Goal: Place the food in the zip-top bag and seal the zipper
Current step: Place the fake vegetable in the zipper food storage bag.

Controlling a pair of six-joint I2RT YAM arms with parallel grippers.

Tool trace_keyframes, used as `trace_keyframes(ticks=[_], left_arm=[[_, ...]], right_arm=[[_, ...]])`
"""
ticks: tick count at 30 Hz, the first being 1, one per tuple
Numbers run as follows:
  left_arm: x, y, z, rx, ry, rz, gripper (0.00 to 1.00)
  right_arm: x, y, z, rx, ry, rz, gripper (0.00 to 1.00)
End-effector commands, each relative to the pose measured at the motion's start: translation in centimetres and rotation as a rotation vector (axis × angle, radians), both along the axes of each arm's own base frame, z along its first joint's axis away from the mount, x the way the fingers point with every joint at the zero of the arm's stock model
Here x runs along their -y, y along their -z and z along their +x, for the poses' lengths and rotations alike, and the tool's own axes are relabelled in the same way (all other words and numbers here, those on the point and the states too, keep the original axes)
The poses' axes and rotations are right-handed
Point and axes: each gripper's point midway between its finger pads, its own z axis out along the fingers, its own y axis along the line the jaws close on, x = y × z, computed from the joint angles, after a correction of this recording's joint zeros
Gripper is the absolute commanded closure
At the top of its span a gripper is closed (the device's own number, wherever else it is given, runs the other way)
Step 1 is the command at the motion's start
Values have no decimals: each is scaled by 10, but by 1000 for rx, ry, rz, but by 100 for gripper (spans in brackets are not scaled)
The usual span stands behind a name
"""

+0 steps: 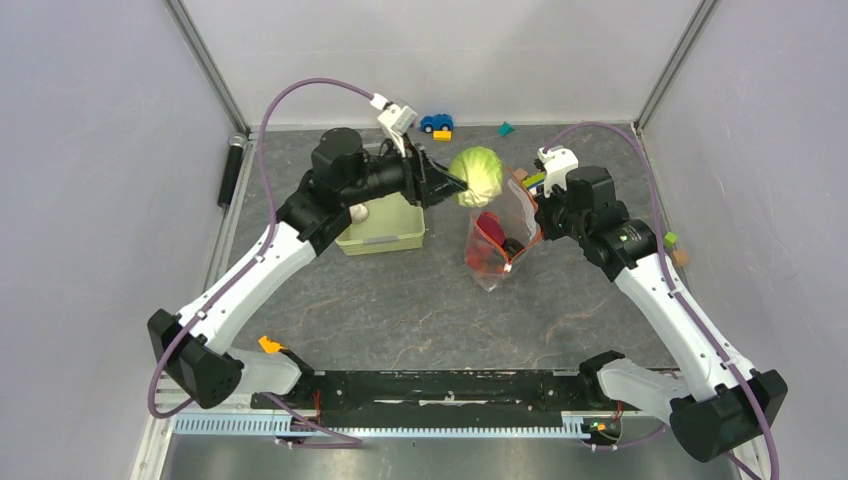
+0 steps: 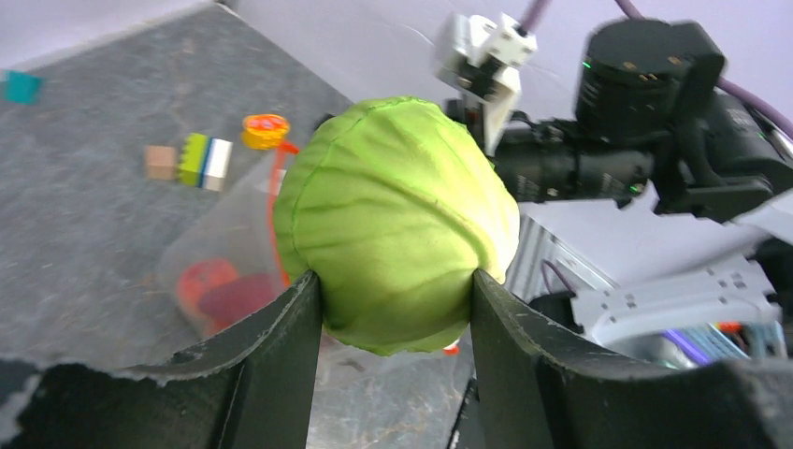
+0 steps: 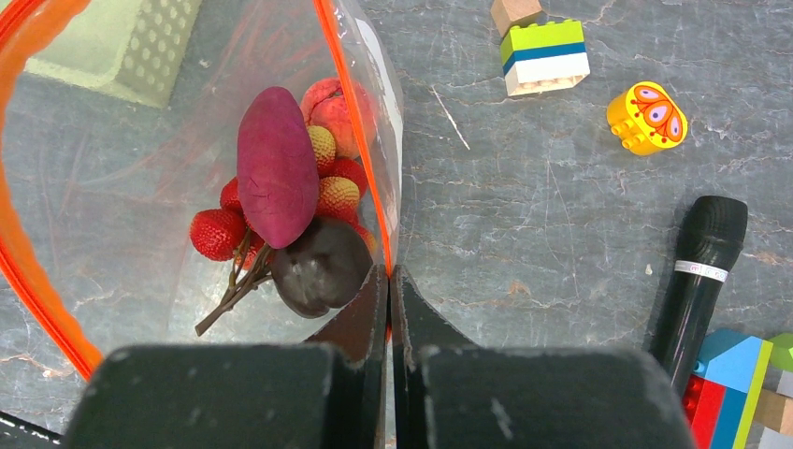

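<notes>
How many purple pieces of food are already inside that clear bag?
2. A long reddish-purple piece lies on the lychees; a darker round piece sits right beside its end, by the orange edge of the bag. Others may be hidden underneath.

Green basket (image 1: 385, 243), blue toy car (image 1: 436, 122), coloured blocks (image 3: 545, 56) and black cylinder (image 3: 703, 267) lie scattered.
</notes>
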Motion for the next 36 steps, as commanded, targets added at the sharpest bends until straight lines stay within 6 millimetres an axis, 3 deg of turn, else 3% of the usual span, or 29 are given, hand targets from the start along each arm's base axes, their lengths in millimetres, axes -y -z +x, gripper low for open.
trace_keyframes(ticks=[1, 8, 19, 36], left_arm=[[31, -24, -21, 114, 181, -30, 98], [55, -6, -30, 116, 250, 17, 98], [63, 53, 2, 15, 135, 208, 98], [67, 98, 26, 31, -25, 496, 98]], right_arm=[[-2, -24, 5, 65, -4, 29, 100], [-2, -25, 5, 67, -1, 28, 100], [0, -29, 6, 76, 8, 26, 100], [-5, -35, 5, 87, -16, 48, 100]])
